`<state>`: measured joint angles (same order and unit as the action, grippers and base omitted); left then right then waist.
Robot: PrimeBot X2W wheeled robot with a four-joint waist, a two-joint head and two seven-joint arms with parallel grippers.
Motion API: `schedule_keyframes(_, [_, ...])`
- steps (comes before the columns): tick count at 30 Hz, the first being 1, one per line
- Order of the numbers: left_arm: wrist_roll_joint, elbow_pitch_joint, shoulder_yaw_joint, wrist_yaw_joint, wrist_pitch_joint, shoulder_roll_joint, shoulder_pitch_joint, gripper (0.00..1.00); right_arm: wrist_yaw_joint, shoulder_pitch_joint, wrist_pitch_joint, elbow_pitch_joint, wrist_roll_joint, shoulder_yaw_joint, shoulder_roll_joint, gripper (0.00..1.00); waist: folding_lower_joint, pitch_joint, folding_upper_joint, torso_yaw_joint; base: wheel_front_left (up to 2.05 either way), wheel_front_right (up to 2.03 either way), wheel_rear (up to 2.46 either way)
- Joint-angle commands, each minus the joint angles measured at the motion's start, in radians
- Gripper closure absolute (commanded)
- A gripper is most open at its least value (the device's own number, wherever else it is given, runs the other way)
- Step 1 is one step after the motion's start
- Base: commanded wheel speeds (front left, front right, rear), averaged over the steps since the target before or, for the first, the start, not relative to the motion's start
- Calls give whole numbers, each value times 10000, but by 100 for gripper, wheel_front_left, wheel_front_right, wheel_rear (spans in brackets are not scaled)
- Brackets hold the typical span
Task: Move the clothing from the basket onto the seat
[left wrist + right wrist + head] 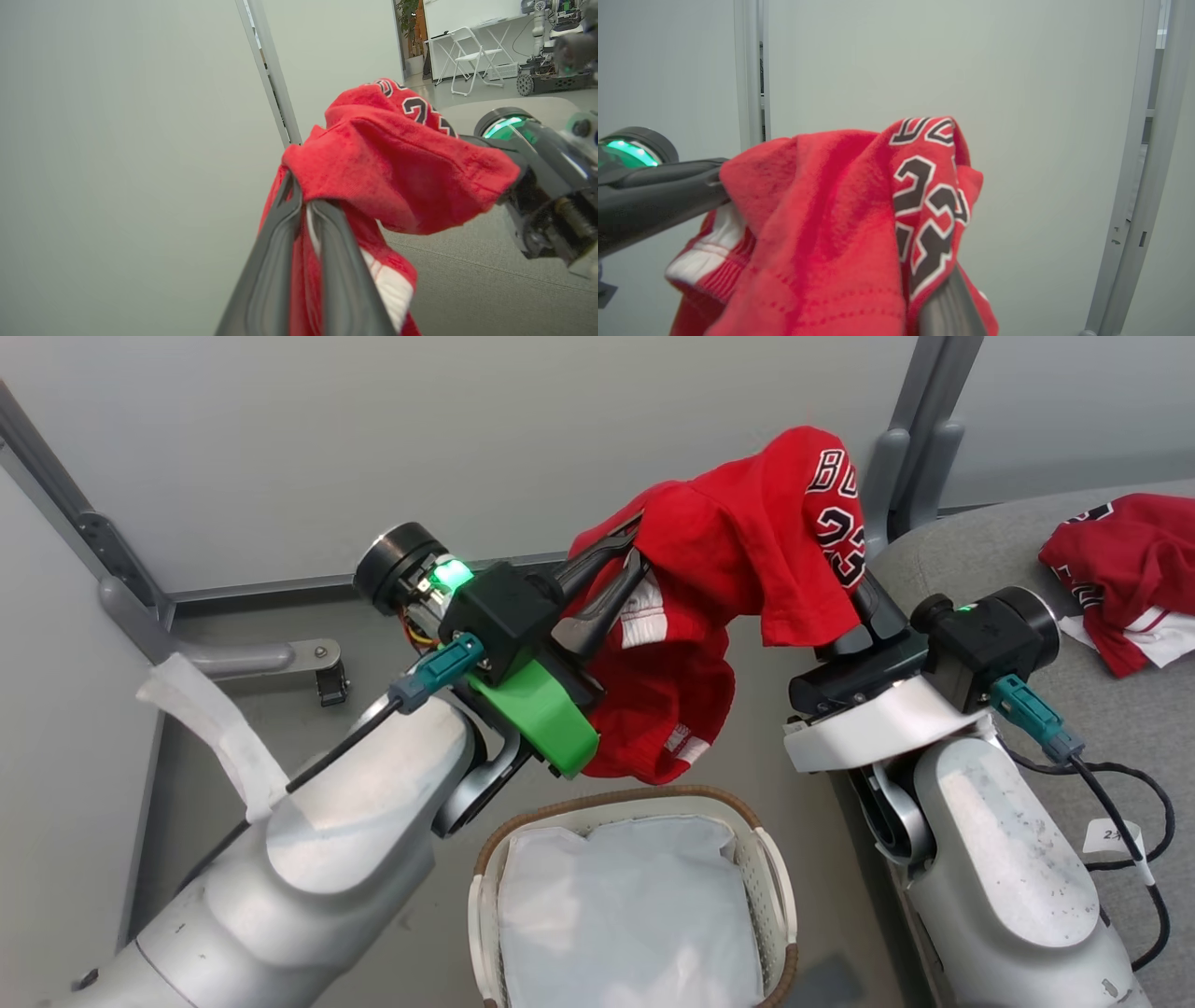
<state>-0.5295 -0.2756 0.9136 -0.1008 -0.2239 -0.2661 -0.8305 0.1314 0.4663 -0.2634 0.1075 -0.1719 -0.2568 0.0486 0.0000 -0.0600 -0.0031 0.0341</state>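
A red jersey, the clothing (728, 541), hangs in the air above the basket (607, 803), stretched between both arms. My left gripper (639, 546) is shut on its left edge; the left wrist view shows the two fingers (275, 261) pinched on red cloth (387, 172). The jersey's numbered end is draped in a peak over my right gripper's fingers (873, 602). One finger (945, 308) shows under the cloth (822, 224), and the jaws are shut in the fabric. The basket holds just its white liner (625, 905). A second red jersey (1120, 569) lies on the grey seat (990, 532) at right.
Grey partition walls stand behind, with a metal post (920, 420) between the panels and a bracket foot (322, 677) on the floor at left. A black cable (1134, 821) loops on the seat beside my right forearm. The basket stands on the floor between my arms.
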Motion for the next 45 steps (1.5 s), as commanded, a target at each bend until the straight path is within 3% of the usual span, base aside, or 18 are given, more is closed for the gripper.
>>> schedule_keyframes(1, [-129, -50, -81, 84, -109, 11, 288, 100, -14, 123, -20, -46, 94, 54, 34, 100, 0, -45, 31, 13, 0, 0, 0])
schedule_keyframes(2, [-184, -61, -113, 110, -158, 46, 411, 100, -14, 127, -22, -61, 100, 81, 34, 100, 0, -65, 31, 16, 0, 0, 0])
schedule_keyframes(3, [-265, -69, -157, 130, -198, 90, 579, 91, -14, 132, -22, -82, 133, 136, 36, 100, 0, -94, 31, 22, 0, 0, 0])
schedule_keyframes(5, [-429, -116, -248, 161, -282, 179, 905, 51, -14, 149, -20, -100, 178, 237, 33, 100, 0, -149, 31, 35, 0, 0, 0])
schedule_keyframes(7, [-544, -199, -302, 175, -344, 256, 1249, 0, -14, 149, -22, -106, 231, 342, 34, 100, 0, -206, 31, 46, 0, 0, 0])
schedule_keyframes(19, [-18, -409, -1169, -48, -417, 873, 3195, 0, -14, -78, -22, -112, 855, 1353, 36, 100, 0, -650, 31, 99, 0, 0, 0])
schedule_keyframes(29, [693, -766, -1667, -265, -419, 1087, 3782, 0, -14, 12, -22, -221, 1287, 2158, 34, 100, 0, -1149, 31, -483, 0, 0, 0])
schedule_keyframes(35, [998, -738, -1590, -310, -419, 1096, 3685, 0, -14, 70, -22, -369, 1409, 2514, 31, 100, 0, -1496, 31, -1367, 0, 0, 0])
schedule_keyframes(45, [1194, -527, -984, -313, -420, 630, 3169, 0, -14, -261, -22, -654, 1158, 3206, 24, 100, 0, -2352, 31, -3687, 0, 0, 0])
